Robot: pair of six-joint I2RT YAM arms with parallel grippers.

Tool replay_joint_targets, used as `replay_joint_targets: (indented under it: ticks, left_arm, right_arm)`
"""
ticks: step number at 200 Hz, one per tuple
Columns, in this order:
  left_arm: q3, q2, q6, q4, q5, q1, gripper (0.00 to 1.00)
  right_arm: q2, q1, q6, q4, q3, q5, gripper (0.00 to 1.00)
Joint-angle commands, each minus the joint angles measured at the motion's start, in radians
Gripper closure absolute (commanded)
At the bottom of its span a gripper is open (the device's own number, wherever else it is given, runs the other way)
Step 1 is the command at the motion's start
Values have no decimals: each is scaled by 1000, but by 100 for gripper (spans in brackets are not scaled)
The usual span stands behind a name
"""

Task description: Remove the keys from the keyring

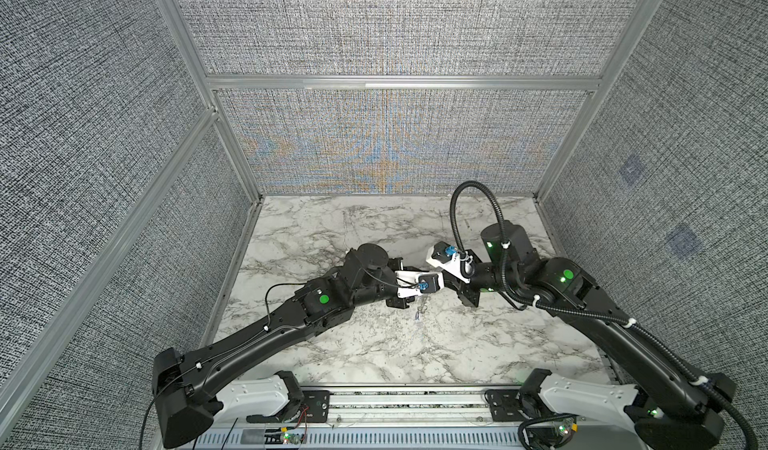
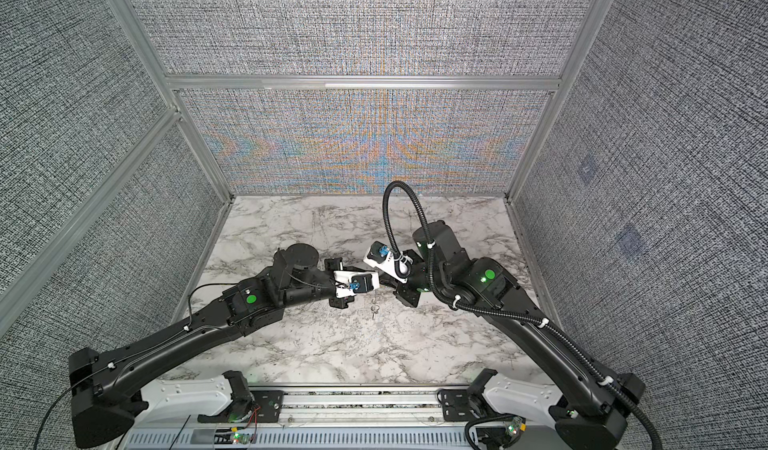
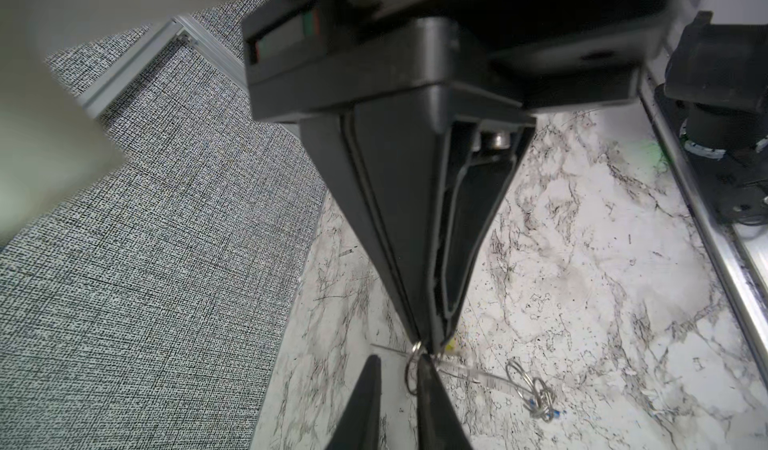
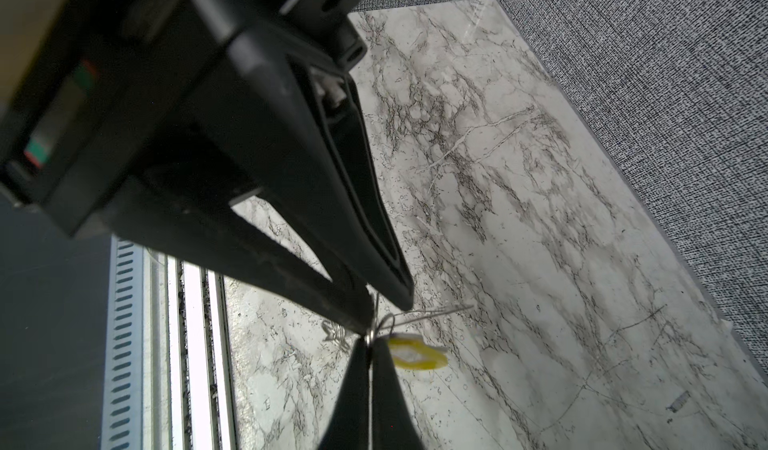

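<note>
My right gripper (image 4: pixel 369 344) is shut on a small silver ring (image 3: pixel 411 370), held above the marble table (image 1: pixel 374 344). A yellow tag (image 4: pixel 415 354) hangs right beside that ring. From the ring a thin pale strand (image 3: pixel 478 375) runs to a bunch of wire loops with blue bits (image 3: pixel 536 398). Which of these is the keyring I cannot tell. My left gripper (image 3: pixel 398 360) meets the right one tip to tip; its jaws stand slightly apart, with the ring against the inner side of one finger (image 3: pixel 434 398). In both top views the hanging piece (image 1: pixel 421 309) (image 2: pixel 374 309) shows below the two wrists.
Grey fabric walls with aluminium rails (image 1: pixel 403 81) close in the table on three sides. A metal rail (image 1: pixel 407 398) with the arm bases runs along the front edge. The right arm's black cable hose (image 1: pixel 478 203) loops above the table.
</note>
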Motion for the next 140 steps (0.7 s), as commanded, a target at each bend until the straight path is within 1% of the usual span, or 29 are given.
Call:
replay_joint_targets:
  ticks: [1, 59, 109, 123, 130, 140]
  left_arm:
    - [16, 12, 9, -21, -31, -5, 83]
    - [40, 42, 6, -65, -28, -8, 84]
    - [53, 49, -11, -81, -8, -8, 100]
    - [54, 49, -25, -80, 2, -7, 100]
    - [54, 48, -33, -80, 9, -7, 100]
    - [54, 48, -46, -80, 19, -7, 100]
  right_arm:
    - [-4, 0, 6, 3, 2, -30, 100]
    - [-11, 3, -20, 13, -1, -22, 100]
    - [-7, 7, -40, 10, -4, -12, 100]
    - [-12, 7, -43, 16, -7, 2, 100]
    - [-17, 7, -48, 18, -10, 12, 98]
    - [-29, 7, -51, 28, -17, 33, 89]
